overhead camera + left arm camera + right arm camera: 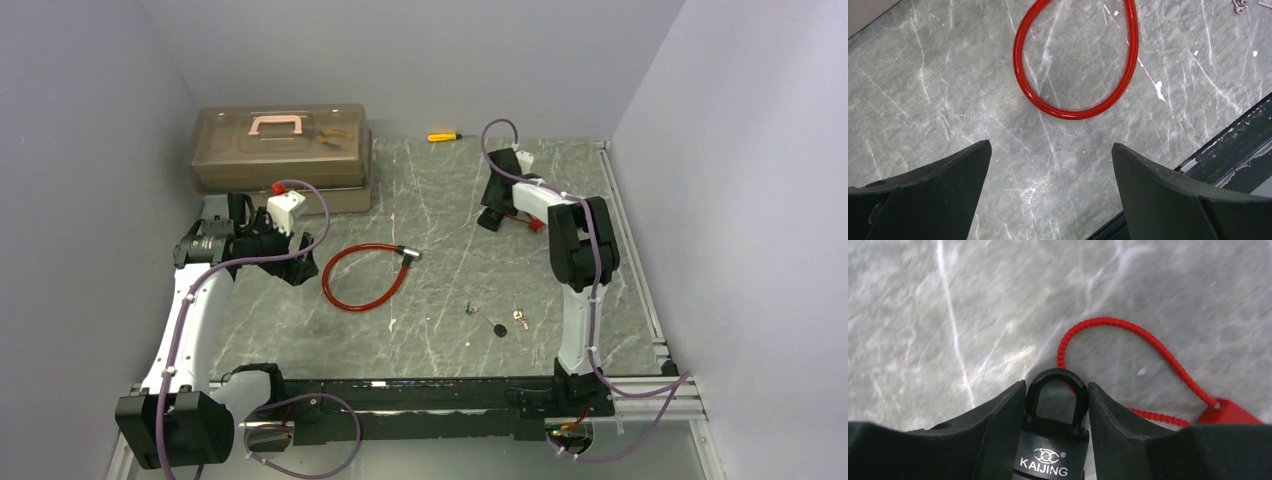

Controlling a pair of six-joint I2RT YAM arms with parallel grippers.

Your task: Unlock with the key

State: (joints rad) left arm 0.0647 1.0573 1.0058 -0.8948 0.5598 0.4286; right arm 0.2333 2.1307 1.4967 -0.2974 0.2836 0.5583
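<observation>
Padlock (1053,450) clamped between right jaws | left jaws wide apart, empty | red tie (1148,337) apparently through shackle (1055,374)

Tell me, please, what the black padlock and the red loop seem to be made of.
Padlock: probably metal under a matte black coating; smooth rounded shackle, white printed logo. Red loop: likely a cable in a glossy plastic sleeve; highlights run along it.

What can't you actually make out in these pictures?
Right wrist view: the padlock is cut by the bottom edge, keyhole unseen; from above the padlock is too small to show it.
Top view: the keys are too small to tell apart.
Left wrist view: the red cable lock loses its locking end to the top edge.
</observation>
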